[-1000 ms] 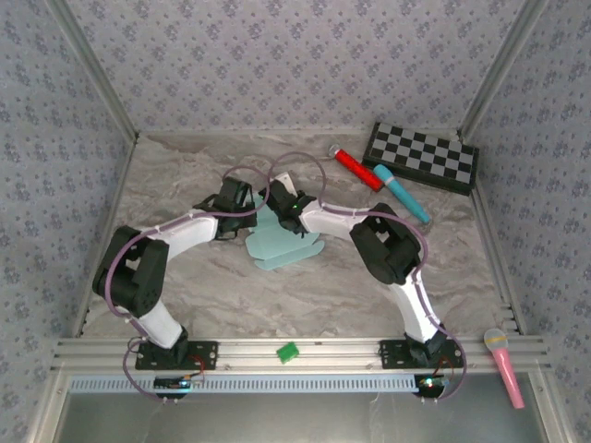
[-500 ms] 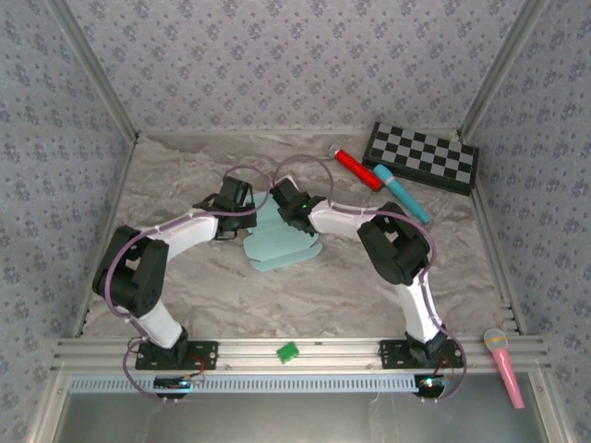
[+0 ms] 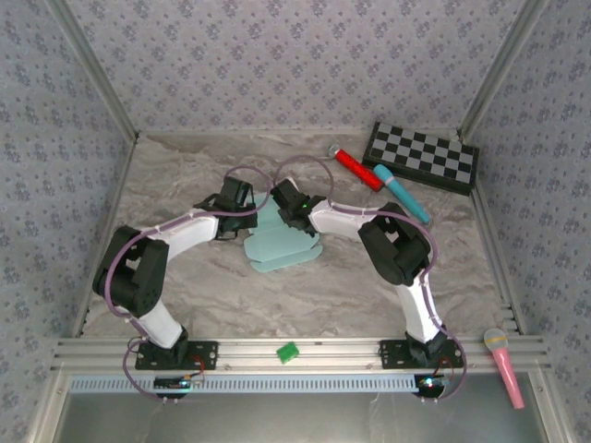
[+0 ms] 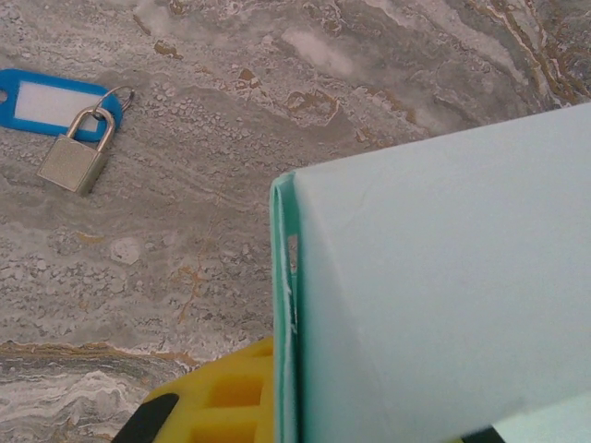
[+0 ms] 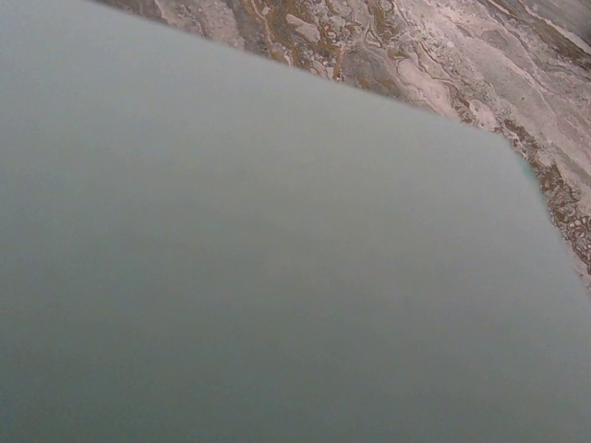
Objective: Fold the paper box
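The paper box [image 3: 283,245], pale blue card, lies partly folded at the middle of the table. My left gripper [image 3: 250,213] sits at its far left corner and my right gripper [image 3: 287,209] at its far edge. In the left wrist view a card panel [image 4: 443,295] stands on edge against my yellow finger pad [image 4: 217,397], and my left gripper [image 4: 294,417] is shut on that edge. Blurred blue card [image 5: 259,258] close to the right wrist camera hides the right fingers.
A small padlock [image 4: 78,152] with a blue key tag [image 4: 46,97] lies on the marble beyond the box. A checkerboard [image 3: 423,157], red microphone [image 3: 357,170] and blue marker [image 3: 402,194] are at the back right. A green block [image 3: 288,352] and a pink microphone [image 3: 504,365] rest by the front rail.
My right gripper has shifted slightly toward the near side along the box's edge, and its elbow has moved right. The left arm has held still on the card.
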Robot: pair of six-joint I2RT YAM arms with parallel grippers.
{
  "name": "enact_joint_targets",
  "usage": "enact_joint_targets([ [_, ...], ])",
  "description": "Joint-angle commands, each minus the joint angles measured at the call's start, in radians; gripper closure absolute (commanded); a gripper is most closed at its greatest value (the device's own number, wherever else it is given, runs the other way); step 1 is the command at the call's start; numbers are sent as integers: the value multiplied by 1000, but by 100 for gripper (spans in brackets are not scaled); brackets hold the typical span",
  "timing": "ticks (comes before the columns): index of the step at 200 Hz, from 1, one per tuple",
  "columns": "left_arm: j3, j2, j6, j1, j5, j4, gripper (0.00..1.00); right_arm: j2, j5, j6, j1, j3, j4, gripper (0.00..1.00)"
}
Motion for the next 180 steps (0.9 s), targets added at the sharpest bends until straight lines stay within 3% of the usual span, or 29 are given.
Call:
enact_joint_targets([
  [1,54,-9,12,-7,31,9,100,26,93,10,-19,28,-105,74],
  [113,66,-7,19,-7,57,4,100,162,356,173,-7,177,-305,74],
  [159,60,8,12,-7,63,15,100,182,379,227,-1,194,-318,75],
  [180,62,17,7,-7,67,20,100,179,329,199,2,188,-286,76],
])
